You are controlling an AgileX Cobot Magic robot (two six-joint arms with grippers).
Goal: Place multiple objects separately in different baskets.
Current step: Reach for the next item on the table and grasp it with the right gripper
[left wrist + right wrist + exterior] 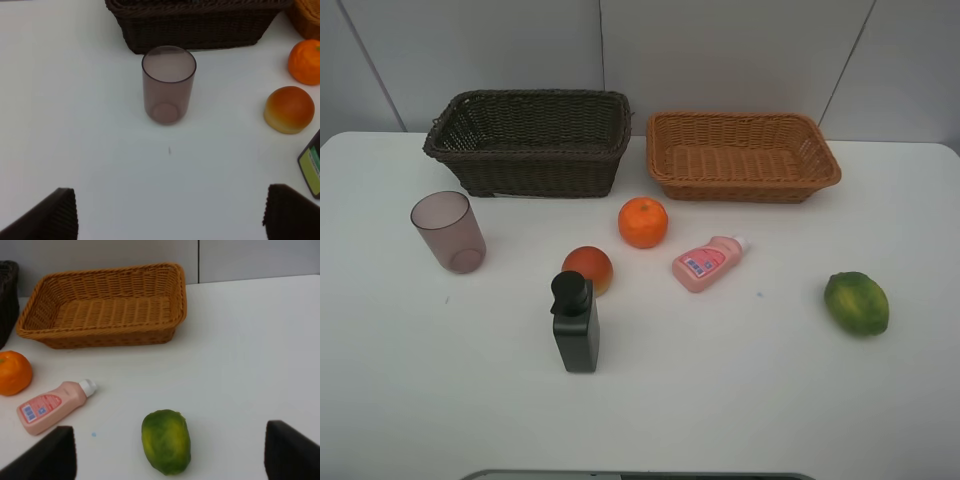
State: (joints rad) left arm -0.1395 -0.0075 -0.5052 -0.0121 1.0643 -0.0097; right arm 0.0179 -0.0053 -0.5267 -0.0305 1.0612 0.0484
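The dark brown basket [528,140] and the light tan basket [742,153] stand side by side at the back of the table, both empty. In front of them are a purplish cup [449,231], an orange [643,221], a reddish-orange fruit [588,268], a black pump bottle [576,323], a pink bottle [707,262] lying down and a green fruit [857,302]. Neither arm shows in the exterior high view. My left gripper [170,210] is open, with the cup [168,83] ahead of it. My right gripper [170,452] is open, the green fruit [166,441] ahead of its fingers.
The white table [740,400] ends at a tiled wall behind the baskets. A grey edge [640,475] shows at the table's front. The left wrist view also catches the reddish-orange fruit [289,109], the orange [305,61] and a corner of the pump bottle [311,167].
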